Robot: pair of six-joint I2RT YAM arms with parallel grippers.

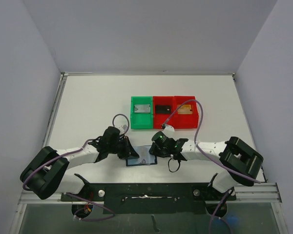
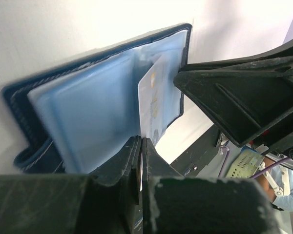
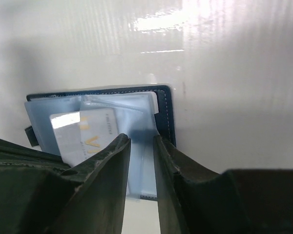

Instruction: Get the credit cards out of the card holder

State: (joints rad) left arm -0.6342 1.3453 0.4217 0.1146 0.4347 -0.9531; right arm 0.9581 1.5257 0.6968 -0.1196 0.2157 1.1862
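The card holder (image 1: 142, 160), a dark navy wallet, lies open on the table between my two grippers, pale blue pocket panels (image 2: 88, 112) facing up. A whitish credit card (image 2: 154, 100) with gold lettering sticks partly out of a pocket. My left gripper (image 2: 140, 141) is shut on that card's edge. The same card (image 3: 88, 129) shows in the right wrist view. My right gripper (image 3: 141, 139) stands over the wallet's right panel (image 3: 166, 105), jaws a narrow gap apart with nothing clamped; I cannot tell whether the tips touch it. Three more cards lie in the bins: silver-grey (image 1: 143, 108), black (image 1: 162, 109), gold-tan (image 1: 185, 110).
A green bin (image 1: 135, 120) and two red bins (image 1: 157, 122) (image 1: 193, 120) stand in a row just beyond the wallet. My right gripper's dark finger (image 2: 234, 97) crowds close beside the held card. White walls enclose the table's left, right and back.
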